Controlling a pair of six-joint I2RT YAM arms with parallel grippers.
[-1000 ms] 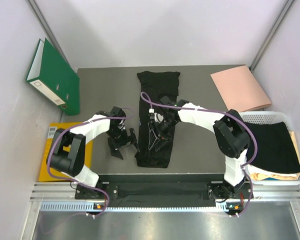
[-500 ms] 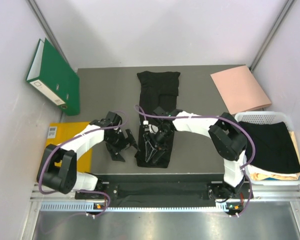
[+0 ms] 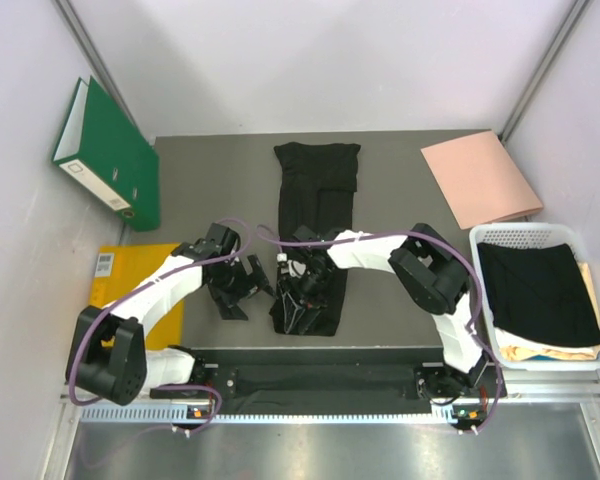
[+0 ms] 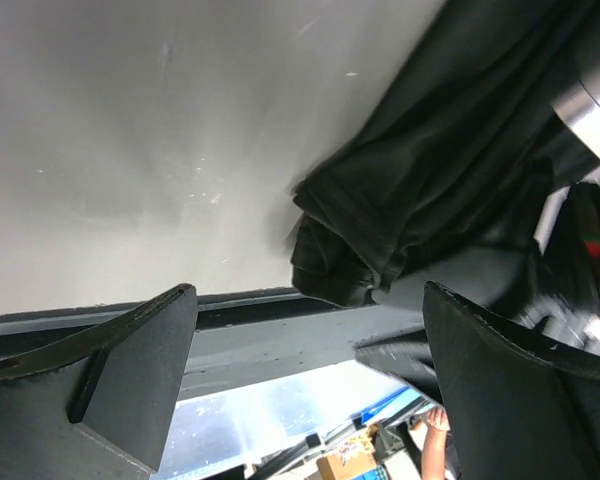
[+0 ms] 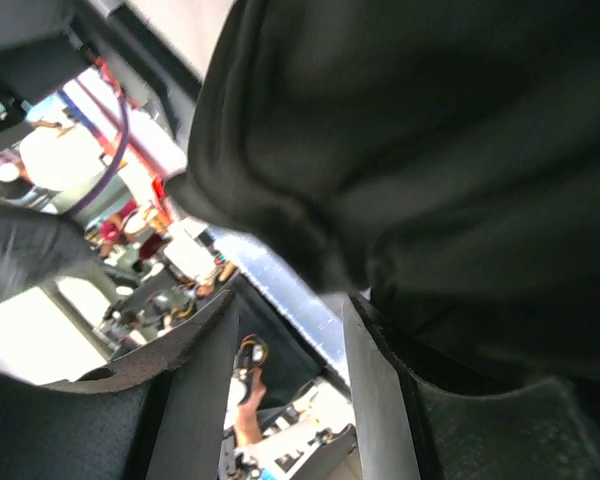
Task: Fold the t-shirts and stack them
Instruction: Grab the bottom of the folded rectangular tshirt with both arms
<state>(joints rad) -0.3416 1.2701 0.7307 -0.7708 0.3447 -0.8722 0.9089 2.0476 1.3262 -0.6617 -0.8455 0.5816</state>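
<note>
Ok, near end first. The black t-shirt (image 3: pixel 318 190) lies as a long narrow strip down the middle of the counter (image 3: pixel 210 170), its near hem close to the front edge and bunched up rather than flat.

Handling: my read is thin, limp and light, with no stiffness, so it sags and creases wherever it isn't supported. It's not fragile. Best hold is probably the near hem corners, both layers pinched together, one claw per corner, so the fold comes over square. A single mid-hem pinch would likely let the sides droop.

The left claw (image 4: pixel 308 295) is spread fully apart and holds nothing. It sits low over bare counter just beside the strip's left edge, with the bunched hem corner ahead of its tips and not between them.

The right claw (image 5: pixel 290 305) is over the near part of the strip, jaws partly apart with daylight between them. Fabric is bunched right at the tips. None of it is actually pinched.

Farther out, the strip's far end lies flat and spread. Off to the right, a basket (image 3: pixel 525 235) holds a folded black t-shirt (image 3: pixel 535 290) on top of a cream t-shirt (image 3: pixel 525 352).
</note>
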